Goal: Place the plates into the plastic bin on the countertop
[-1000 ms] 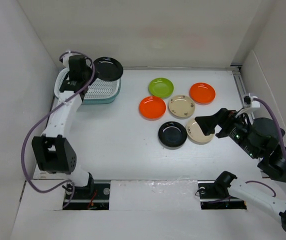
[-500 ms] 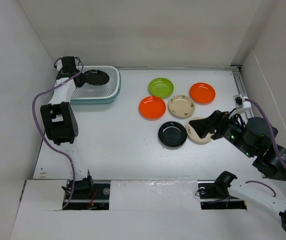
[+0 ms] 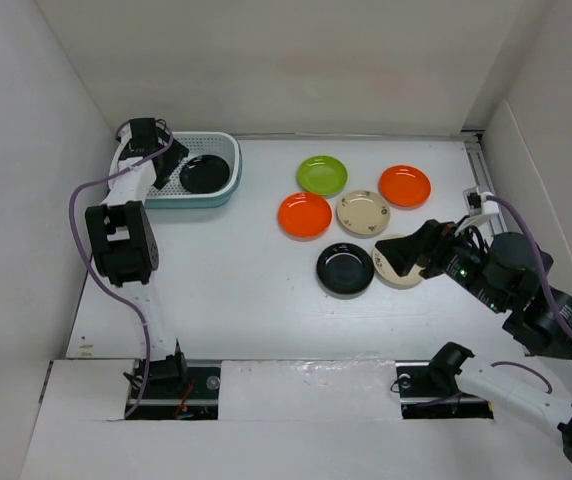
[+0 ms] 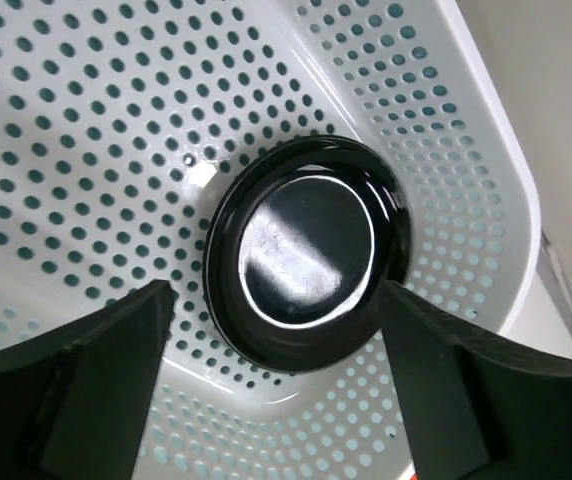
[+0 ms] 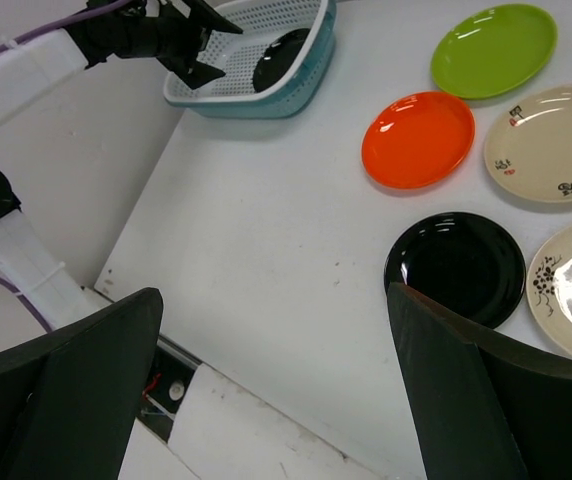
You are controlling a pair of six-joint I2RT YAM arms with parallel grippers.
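Note:
A glossy black plate (image 4: 306, 265) lies in the teal plastic bin (image 4: 456, 150), tilted against its wall. My left gripper (image 4: 277, 298) hangs open just above it, a finger on each side, touching nothing. From above, the bin (image 3: 201, 199) sits at the far left with that black plate (image 3: 204, 173) inside, next to the left gripper (image 3: 169, 166). On the countertop (image 3: 256, 290) lie a green plate (image 3: 322, 175), two orange plates (image 3: 304, 214) (image 3: 404, 186), a beige plate (image 3: 363, 212) and a second black plate (image 3: 345, 268). My right gripper (image 3: 406, 255) hovers open over another beige plate (image 3: 403, 272), partly hiding it.
White walls close in the countertop on the left, back and right. A rail (image 3: 481, 175) runs along the right edge. The arm bases and cables sit at the near edge (image 3: 176, 380). The right wrist view shows the second black plate (image 5: 455, 268) by my right finger.
My left gripper has opened and let go of the black plate, which dropped into the bin toward its right end. The right arm has barely moved in the last half second.

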